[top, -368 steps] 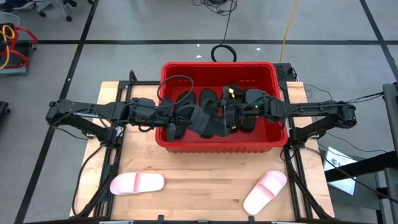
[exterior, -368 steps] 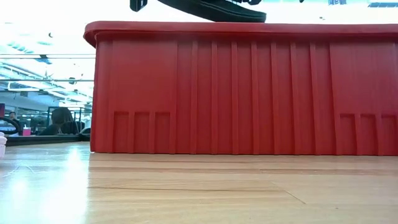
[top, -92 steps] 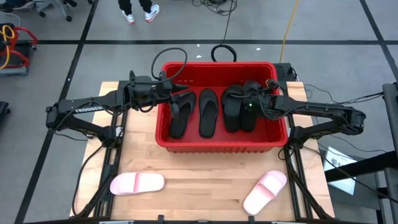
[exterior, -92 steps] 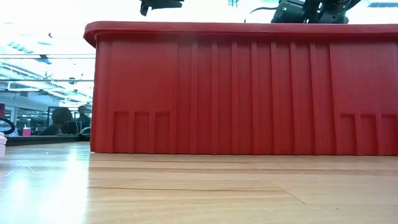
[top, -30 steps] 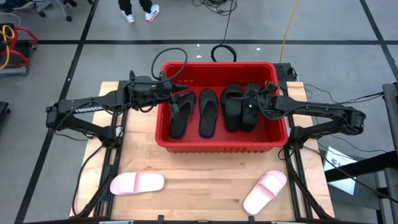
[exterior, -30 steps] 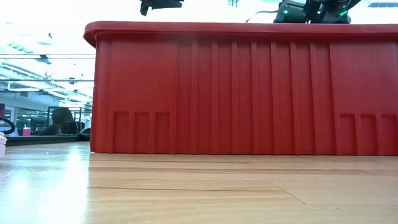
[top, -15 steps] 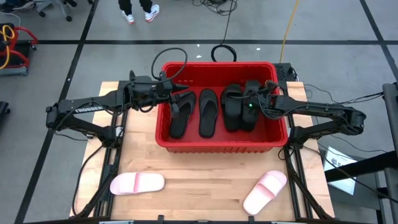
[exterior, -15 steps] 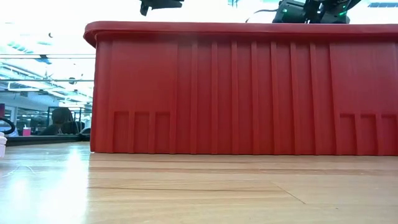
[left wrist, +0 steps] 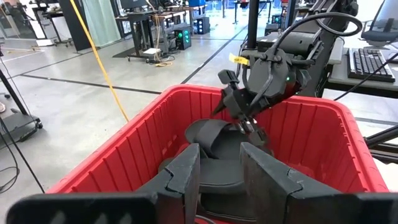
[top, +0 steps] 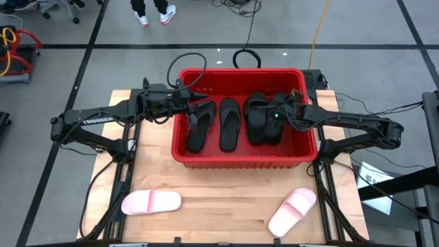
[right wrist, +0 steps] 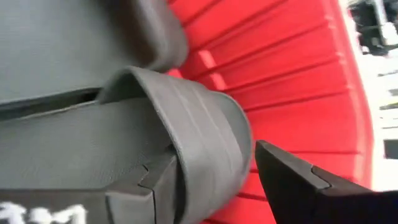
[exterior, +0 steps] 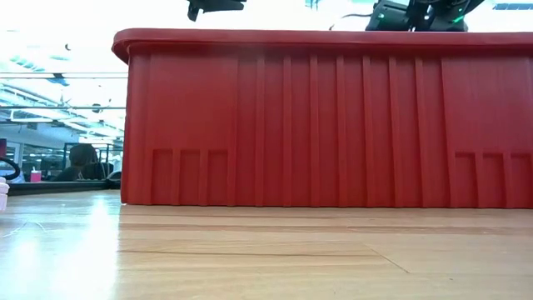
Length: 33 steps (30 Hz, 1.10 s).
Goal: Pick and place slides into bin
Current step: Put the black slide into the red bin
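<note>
While both arms reach in over the red bin (top: 243,159) from opposite sides, two pale pink slides lie on the near part of the wooden table (top: 226,199), outside it. One pink slide (top: 151,202) is at the near left, lying crosswise; the other pink slide (top: 292,211) is at the near right, angled toward the bin.

On the left, the left gripper (top: 194,112) hangs over the bin's far left corner, above the leftmost black slide (top: 199,129). In the left wrist view its fingers (left wrist: 187,176) stand parted by a narrow gap with nothing between them, the black slide showing below.

Next to the right inside the bin lies a black thong-style slide (top: 229,125), lengthwise on the floor, just beside the first. Further right, two more black wide-strap slides (top: 259,122) lie close together against the bin's right half.

At the right, the right gripper (top: 279,108) is low in the bin over those two slides. In the right wrist view its fingers (right wrist: 297,178) are spread wide, one on each side of a black slide's wide strap (right wrist: 193,143), with a clear gap between the strap and the outer finger; whether the inner finger touches the strap I cannot tell.

From table level, the bin's ribbed red wall (exterior: 333,125) fills the view, with the arms' dark parts just above its rim.
</note>
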Available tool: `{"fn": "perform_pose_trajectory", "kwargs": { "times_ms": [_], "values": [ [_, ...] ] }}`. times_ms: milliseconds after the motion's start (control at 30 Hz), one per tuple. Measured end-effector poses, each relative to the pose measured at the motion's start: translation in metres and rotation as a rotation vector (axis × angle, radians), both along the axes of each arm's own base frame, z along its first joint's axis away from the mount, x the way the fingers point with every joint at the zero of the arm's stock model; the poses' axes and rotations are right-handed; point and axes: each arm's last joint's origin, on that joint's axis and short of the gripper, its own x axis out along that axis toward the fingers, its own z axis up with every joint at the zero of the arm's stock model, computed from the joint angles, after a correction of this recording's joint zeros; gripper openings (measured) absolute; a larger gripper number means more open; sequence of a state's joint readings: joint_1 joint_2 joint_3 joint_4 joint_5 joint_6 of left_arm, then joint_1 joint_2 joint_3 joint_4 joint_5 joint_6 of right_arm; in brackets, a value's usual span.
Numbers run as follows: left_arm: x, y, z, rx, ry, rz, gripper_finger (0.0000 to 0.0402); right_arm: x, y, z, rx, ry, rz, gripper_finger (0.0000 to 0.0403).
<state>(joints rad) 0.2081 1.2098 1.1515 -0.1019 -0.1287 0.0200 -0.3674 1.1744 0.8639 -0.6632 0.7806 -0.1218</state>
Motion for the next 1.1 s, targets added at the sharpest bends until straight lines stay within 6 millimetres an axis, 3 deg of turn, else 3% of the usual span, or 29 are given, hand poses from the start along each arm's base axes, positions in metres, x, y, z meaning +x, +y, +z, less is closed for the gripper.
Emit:
{"fn": "perform_pose_trajectory", "kwargs": {
  "times_ms": [367, 700, 1100],
  "values": [
    [0.000, 0.000, 0.000, 0.002, -0.001, 0.000, 0.0118, -0.002, -0.012, 0.003, -0.062, 0.158, 0.085, 0.0188],
    [0.000, 0.000, 0.000, 0.001, -0.001, 0.000, 0.0118, -0.004, -0.022, 0.002, 0.031, 0.028, 0.058, 0.0187],
    [0.000, 0.000, 0.000, -0.002, -0.002, 0.000, 0.0118, -0.006, -0.019, -0.002, 0.109, 0.041, 0.099, 0.0189]
  ]
}}
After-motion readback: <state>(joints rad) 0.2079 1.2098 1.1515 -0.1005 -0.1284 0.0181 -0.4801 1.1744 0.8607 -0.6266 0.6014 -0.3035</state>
